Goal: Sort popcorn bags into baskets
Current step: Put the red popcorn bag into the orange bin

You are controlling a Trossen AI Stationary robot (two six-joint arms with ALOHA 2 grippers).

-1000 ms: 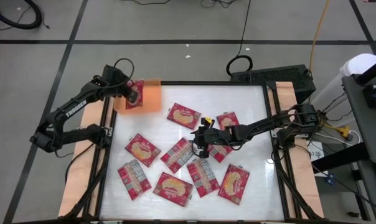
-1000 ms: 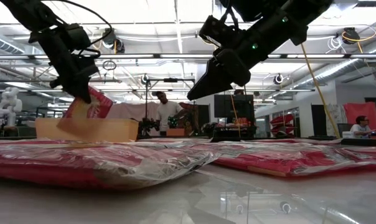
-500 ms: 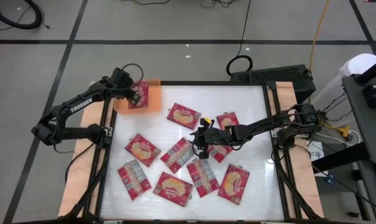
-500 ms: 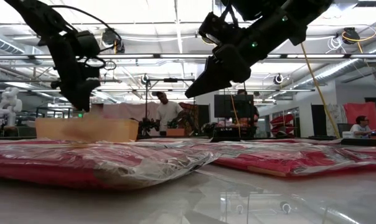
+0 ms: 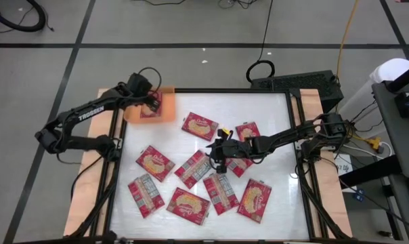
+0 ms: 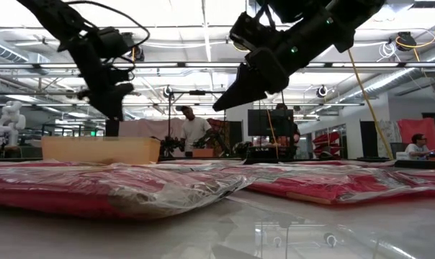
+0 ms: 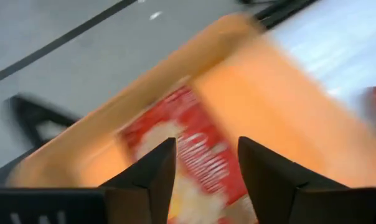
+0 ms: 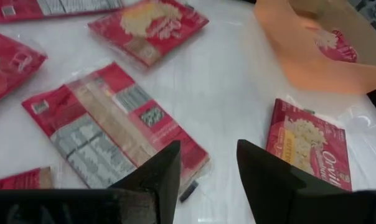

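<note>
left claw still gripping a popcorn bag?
No. In the left wrist view the left claw stands open above the orange tray, and the popcorn bag lies loose inside it.

The worktop is glossy white, framed in black rails, with pale wooden boards along its left and right edges. At its far left corner sits the orange tray, plain and unpatterned; the packet in the tray is red with a yellow-white popcorn picture. The other popcorn bags are red too: most show that yellow-white picture, while the one near the front left corner shows a pale label panel with grey print. Both arms are dark; the left arm bears white lettering.
</note>
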